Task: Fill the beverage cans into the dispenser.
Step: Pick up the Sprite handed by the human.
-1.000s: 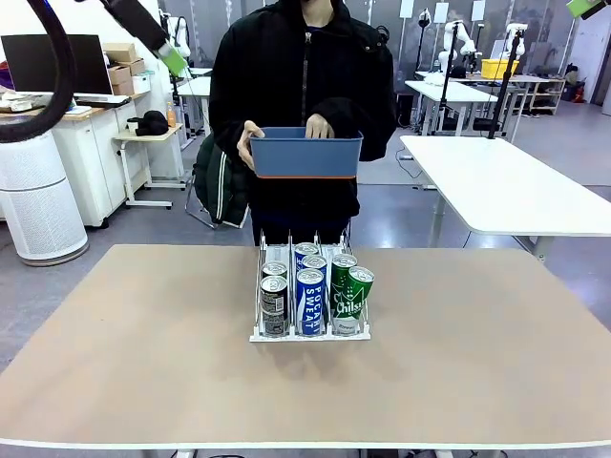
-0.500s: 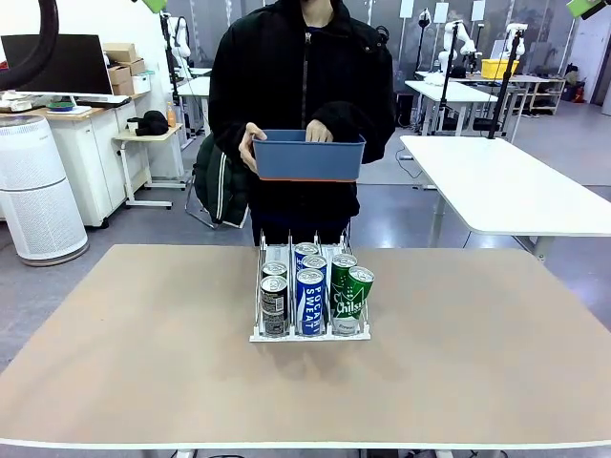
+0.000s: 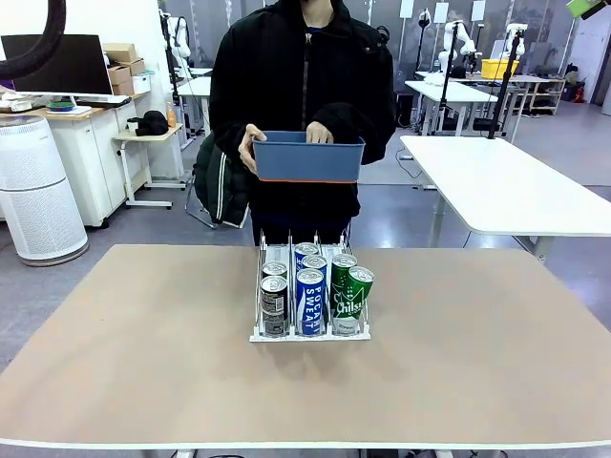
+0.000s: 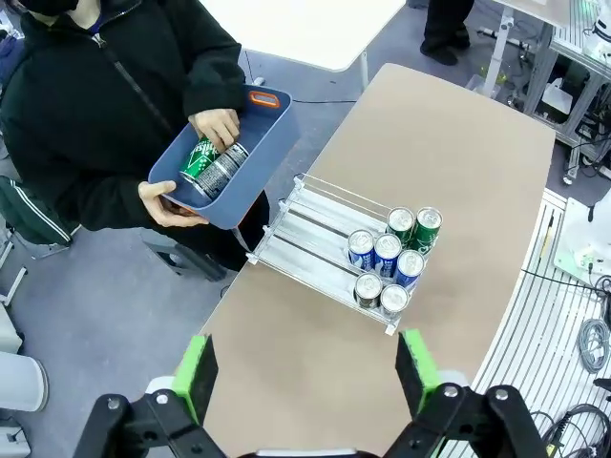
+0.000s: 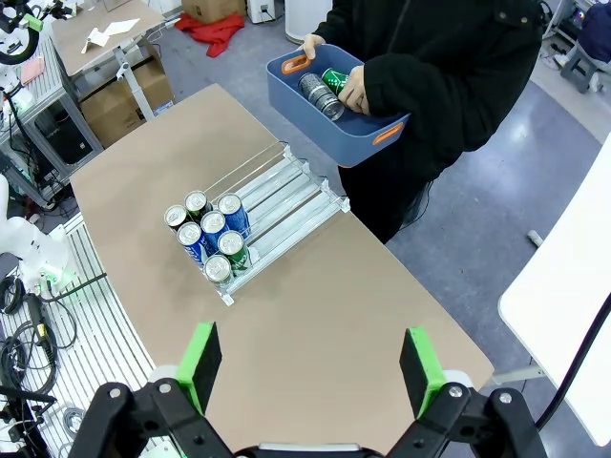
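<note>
The tan bench (image 3: 143,382) carries the dispenser (image 3: 263,250) centrally, toward its far edge, with beverage cans (image 3: 310,296) loaded. The left tool (image 4: 306,358) and right tool (image 5: 310,358) hover spread, empty. Risk: the leaning green can (image 3: 360,283) may jam its lane.

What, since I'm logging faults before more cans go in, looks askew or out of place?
The front green can in the right lane of the dispenser is tilted, its top leaning toward the picture's right, while the blue cans beside it stand upright.

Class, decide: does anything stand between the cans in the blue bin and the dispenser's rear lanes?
Nothing visible does. The cans in the bin lie under the person's hand; the dispenser's loaded cans crowd its near end.
</note>
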Action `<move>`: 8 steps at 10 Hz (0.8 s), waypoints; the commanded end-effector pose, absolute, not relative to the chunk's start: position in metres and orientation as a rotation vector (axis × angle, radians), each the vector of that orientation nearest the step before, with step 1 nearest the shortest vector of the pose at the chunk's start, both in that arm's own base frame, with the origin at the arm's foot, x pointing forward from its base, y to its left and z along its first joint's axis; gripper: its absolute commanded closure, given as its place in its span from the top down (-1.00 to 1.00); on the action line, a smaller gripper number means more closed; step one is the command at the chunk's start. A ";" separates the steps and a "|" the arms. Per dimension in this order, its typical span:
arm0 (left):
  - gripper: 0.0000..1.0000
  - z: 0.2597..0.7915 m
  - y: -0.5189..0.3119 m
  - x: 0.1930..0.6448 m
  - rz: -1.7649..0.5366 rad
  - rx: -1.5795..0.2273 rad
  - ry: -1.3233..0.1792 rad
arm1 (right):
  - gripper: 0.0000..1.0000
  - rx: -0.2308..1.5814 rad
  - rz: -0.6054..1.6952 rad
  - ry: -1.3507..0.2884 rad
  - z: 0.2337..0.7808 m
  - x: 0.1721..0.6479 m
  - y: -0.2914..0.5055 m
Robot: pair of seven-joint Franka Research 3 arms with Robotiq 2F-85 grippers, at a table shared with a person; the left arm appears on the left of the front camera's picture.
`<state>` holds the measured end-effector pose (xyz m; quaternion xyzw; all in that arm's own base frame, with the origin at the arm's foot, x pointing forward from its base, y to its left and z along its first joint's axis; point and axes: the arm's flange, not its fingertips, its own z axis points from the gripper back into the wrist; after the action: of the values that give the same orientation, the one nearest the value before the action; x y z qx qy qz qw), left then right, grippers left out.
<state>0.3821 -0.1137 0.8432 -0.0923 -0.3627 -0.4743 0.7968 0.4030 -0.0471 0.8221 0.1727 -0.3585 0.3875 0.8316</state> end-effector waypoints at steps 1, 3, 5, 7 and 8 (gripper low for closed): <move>1.00 0.841 -0.113 0.376 -1.029 -0.205 -0.782 | 1.00 0.369 0.822 -0.760 0.821 0.402 -0.047; 1.00 0.838 -0.118 0.368 -1.054 -0.232 -0.785 | 1.00 0.369 0.822 -0.760 0.821 0.402 -0.047; 1.00 0.836 -0.118 0.363 -1.076 -0.261 -0.786 | 1.00 0.369 0.822 -0.760 0.821 0.402 -0.047; 1.00 0.835 -0.118 0.358 -1.090 -0.285 -0.785 | 1.00 0.369 0.822 -0.760 0.821 0.402 -0.047; 1.00 0.834 -0.118 0.357 -1.097 -0.299 -0.785 | 1.00 0.369 0.822 -0.760 0.821 0.402 -0.047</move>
<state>0.3617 -0.1222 0.8417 -0.1186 -0.3638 -0.4937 0.7809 0.4030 -0.0471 0.8221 0.1727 -0.3585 0.3875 0.8316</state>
